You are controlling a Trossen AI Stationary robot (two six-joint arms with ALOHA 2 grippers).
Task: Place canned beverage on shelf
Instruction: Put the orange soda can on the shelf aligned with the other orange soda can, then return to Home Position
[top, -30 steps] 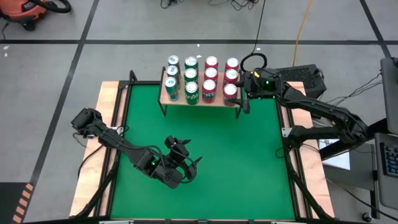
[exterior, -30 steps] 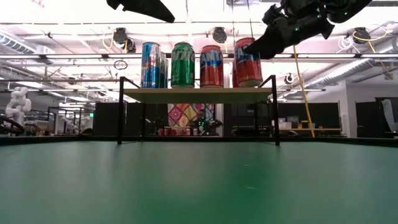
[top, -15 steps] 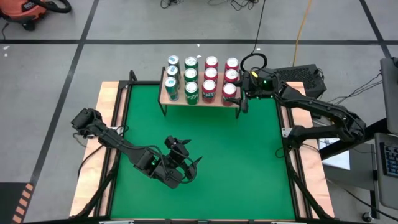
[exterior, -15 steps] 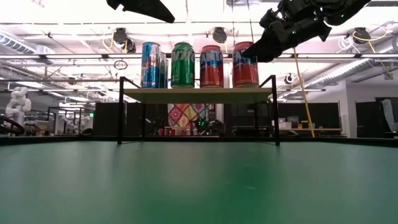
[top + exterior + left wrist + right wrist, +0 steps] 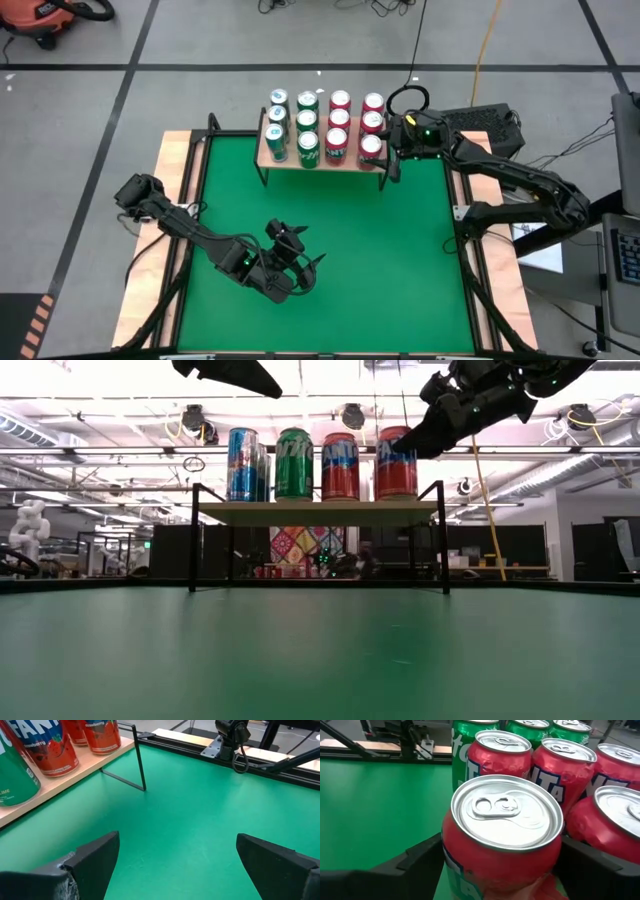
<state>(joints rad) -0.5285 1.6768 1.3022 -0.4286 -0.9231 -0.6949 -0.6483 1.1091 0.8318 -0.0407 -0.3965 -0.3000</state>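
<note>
The shelf (image 5: 286, 162), a light wooden plank on thin black legs, stands at the far edge of the green table (image 5: 400, 260). Several cans stand on it in rows: blue, green and red. The red can (image 5: 370, 146) at the shelf's near right corner sits between the fingers of my right gripper (image 5: 385, 152), which is shut on it. The low view shows this can (image 5: 397, 463) upright on the plank (image 5: 320, 512). My left gripper (image 5: 305, 272) hovers open over the table's near left part, with nothing between its fingers (image 5: 92, 860). My right gripper has the red can's side wall (image 5: 451, 857) between its two fingers (image 5: 415, 865), one on each side, below the rim. The fingers come from the table's right, nearly level and slanting a little down. The can stands upright with its base on the plank.
Other red cans (image 5: 562, 775) crowd the held can on its far and left sides, with green cans (image 5: 462, 745) behind them. The green surface in front of the shelf (image 5: 200, 815) is free room. Wooden rails (image 5: 175, 200) border the table.
In the low view the red can between my right fingers has shifted slightly. It now stands upright on the plank in line with the other cans. My left gripper has kept still.
</note>
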